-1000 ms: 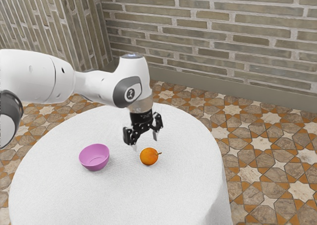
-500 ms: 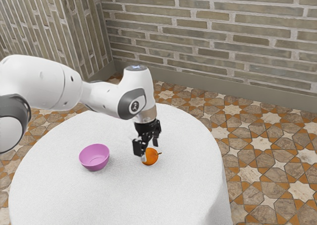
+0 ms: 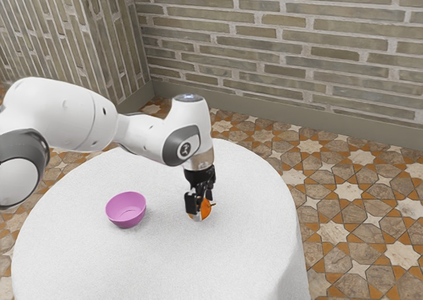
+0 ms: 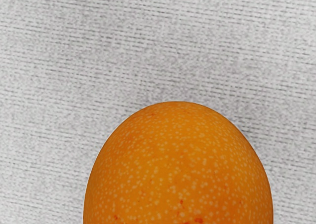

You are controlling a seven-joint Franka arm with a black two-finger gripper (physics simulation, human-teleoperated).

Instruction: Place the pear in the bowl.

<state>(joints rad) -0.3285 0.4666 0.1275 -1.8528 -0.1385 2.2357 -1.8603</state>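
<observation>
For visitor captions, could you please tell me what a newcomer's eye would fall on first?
Most likely the speckled orange pear, which looms in the wrist view and sits at the black claw on the white table. Next comes the pink bowl, nearer the exterior view's left, then the white arm reaching in.

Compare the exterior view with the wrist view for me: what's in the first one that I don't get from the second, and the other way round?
Exterior view: the pink bowl, the white arm, its black gripper down at the pear, the brick wall and the tiled floor.
Wrist view: pale speckles and small red spots on the pear's skin.
Both: the orange pear and the white tablecloth.
</observation>
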